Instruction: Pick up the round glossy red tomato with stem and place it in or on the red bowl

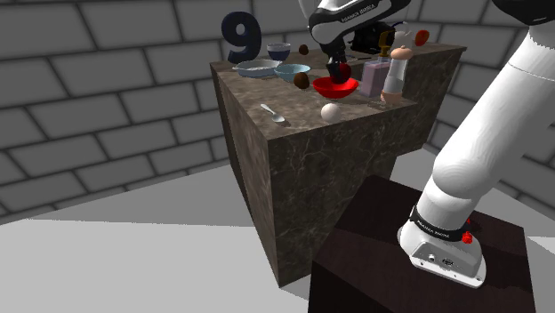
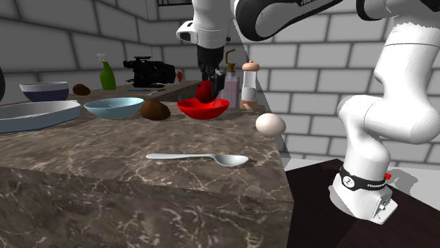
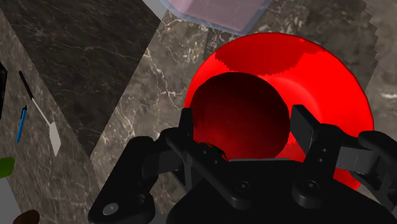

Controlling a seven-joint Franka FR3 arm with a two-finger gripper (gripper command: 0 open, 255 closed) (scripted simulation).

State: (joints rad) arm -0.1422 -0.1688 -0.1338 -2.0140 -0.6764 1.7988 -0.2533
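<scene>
Saw a big dark stone counter (image 1: pixel 302 169) under the red bowl (image 3: pixel 324 76). Found the black gripper (image 3: pixel 242 118) right above the red bowl, fingers squeezed on both sides of the tomato (image 3: pixel 236 102). Saw that round red tomato over the red bowl's middle. Could not tell if it touched the red bowl. Spotted a pale spoon (image 2: pixel 201 158) well apart from the red bowl, and a white egg (image 2: pixel 270 125) nearer to it.

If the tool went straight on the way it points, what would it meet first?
Likely the red bowl, directly below the tomato clasped in the tool; the gap between them is unclear.
</scene>
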